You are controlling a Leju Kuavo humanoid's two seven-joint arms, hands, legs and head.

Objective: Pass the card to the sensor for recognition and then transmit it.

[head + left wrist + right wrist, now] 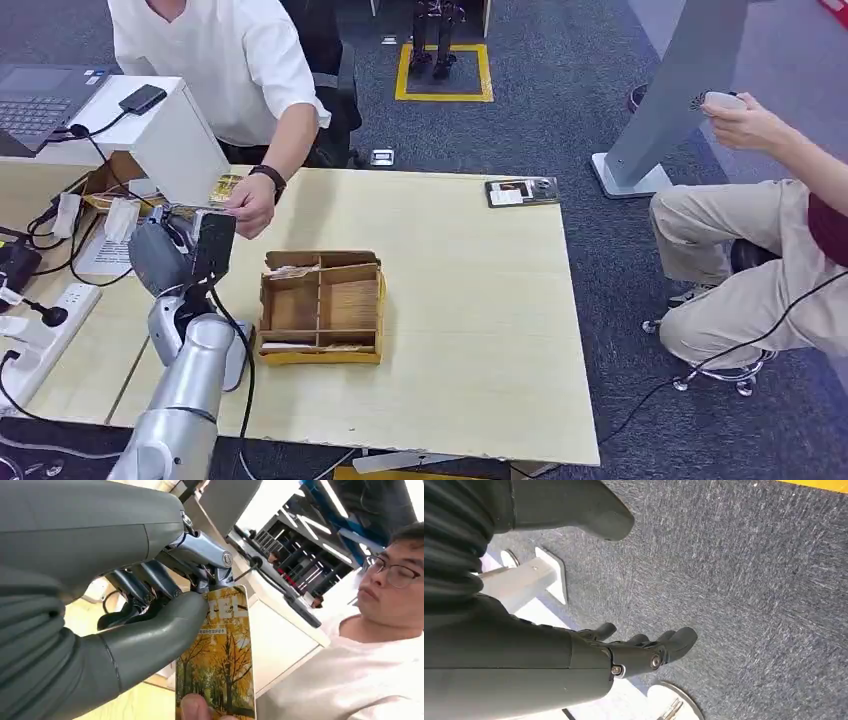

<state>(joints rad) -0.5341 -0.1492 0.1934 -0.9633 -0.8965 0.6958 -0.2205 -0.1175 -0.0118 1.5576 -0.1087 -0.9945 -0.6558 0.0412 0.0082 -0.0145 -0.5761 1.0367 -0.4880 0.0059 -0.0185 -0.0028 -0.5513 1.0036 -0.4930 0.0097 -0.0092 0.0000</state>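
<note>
The left hand (150,615) pinches the card (220,660) between its thumb and dark fingers (145,582). The card extends beyond the fingertips, where a person's hand (248,206) grips its far end beside the white sensor box (180,135). The right hand (624,650) hangs above carpet (749,580), fingers spread, holding nothing.

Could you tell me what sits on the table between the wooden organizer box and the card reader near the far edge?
Nothing: in the head view, bare table separates the wooden organizer box from the card reader.
</note>
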